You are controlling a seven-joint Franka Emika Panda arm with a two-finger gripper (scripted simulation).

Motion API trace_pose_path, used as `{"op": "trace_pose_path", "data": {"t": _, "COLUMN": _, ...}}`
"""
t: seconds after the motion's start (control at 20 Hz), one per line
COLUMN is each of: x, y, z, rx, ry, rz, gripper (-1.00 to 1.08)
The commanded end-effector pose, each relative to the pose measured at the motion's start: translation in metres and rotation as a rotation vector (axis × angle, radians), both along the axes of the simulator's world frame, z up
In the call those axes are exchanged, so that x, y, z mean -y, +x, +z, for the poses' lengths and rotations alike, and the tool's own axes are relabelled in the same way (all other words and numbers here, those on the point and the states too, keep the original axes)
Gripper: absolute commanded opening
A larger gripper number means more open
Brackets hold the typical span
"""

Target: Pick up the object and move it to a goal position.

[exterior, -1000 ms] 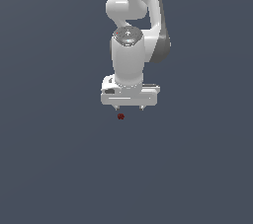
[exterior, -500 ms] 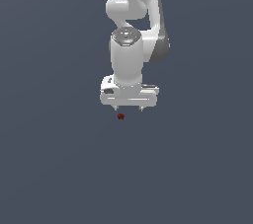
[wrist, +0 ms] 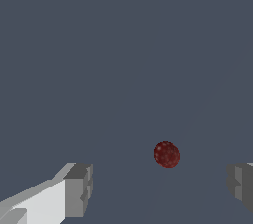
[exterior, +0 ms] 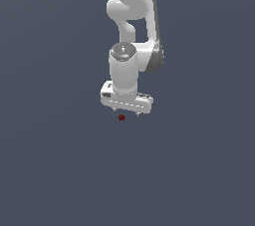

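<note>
Plain dark grey surface, nothing else on it. The object (wrist: 166,154) sits near the surface's middle, just under the gripper (exterior: 126,111). Fingers (wrist: 78,190) spread wide, gripping nothing; object lies between them but off-centre, untouched. Grasp, lift and move to goal all remain; no goal marker visible.
</note>
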State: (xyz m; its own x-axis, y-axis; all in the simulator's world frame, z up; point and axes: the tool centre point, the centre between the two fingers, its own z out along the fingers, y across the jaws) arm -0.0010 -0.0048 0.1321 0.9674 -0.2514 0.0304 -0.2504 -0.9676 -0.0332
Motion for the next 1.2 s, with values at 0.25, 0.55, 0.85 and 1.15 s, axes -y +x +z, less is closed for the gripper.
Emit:
{"op": "trace_pose_path", "data": {"t": 0.25, "x": 0.015, "y": -0.023, "z": -0.043, "rx": -0.028, "ry": -0.009, "rz": -0.185, "gripper": 1.0}}
{"op": "trace_pose_path", "data": {"t": 0.55, "x": 0.023, "y": -0.035, "z": -0.061, "rx": -0.038, "ry": -0.017, "rz": -0.267, "gripper": 1.0}}
{"op": "trace_pose_path", "data": {"t": 0.85, "x": 0.024, "y": -0.038, "z": -0.064, "rx": -0.041, "ry": -0.019, "rz": -0.284, "gripper": 1.0}}
{"op": "trace_pose_path", "data": {"t": 1.15, "x": 0.024, "y": -0.038, "z": -0.076, "rx": -0.041, "ry": -0.019, "rz": -0.285, "gripper": 1.0}}
